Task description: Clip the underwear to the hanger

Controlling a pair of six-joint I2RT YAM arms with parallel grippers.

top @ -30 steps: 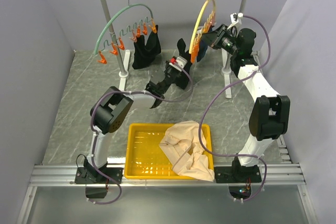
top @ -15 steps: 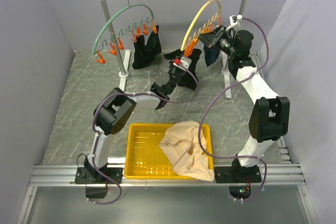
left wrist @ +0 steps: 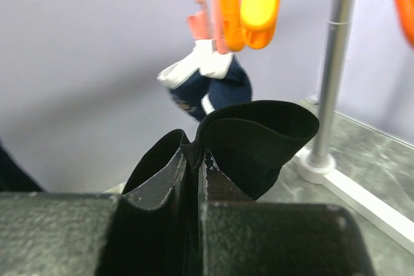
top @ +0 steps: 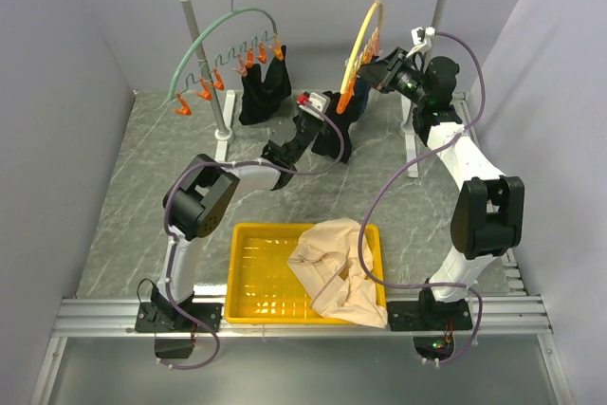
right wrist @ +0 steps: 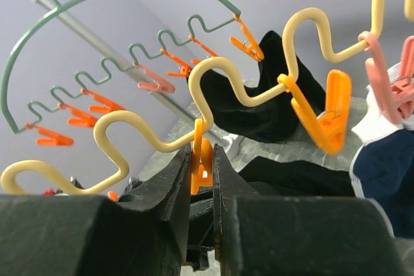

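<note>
The left end effector (left wrist: 194, 167), clamped on the black underwear (left wrist: 259, 134), holds it just beneath the yellow hanger (right wrist: 217, 63), whose orange clip (right wrist: 202, 159) the right end effector (right wrist: 202, 153) pinches; a swinging hanger could make the hem miss.

Grey marbled table (top: 133, 206) carries yellow tray (top: 254, 272), white rack feet (top: 223, 152).
</note>
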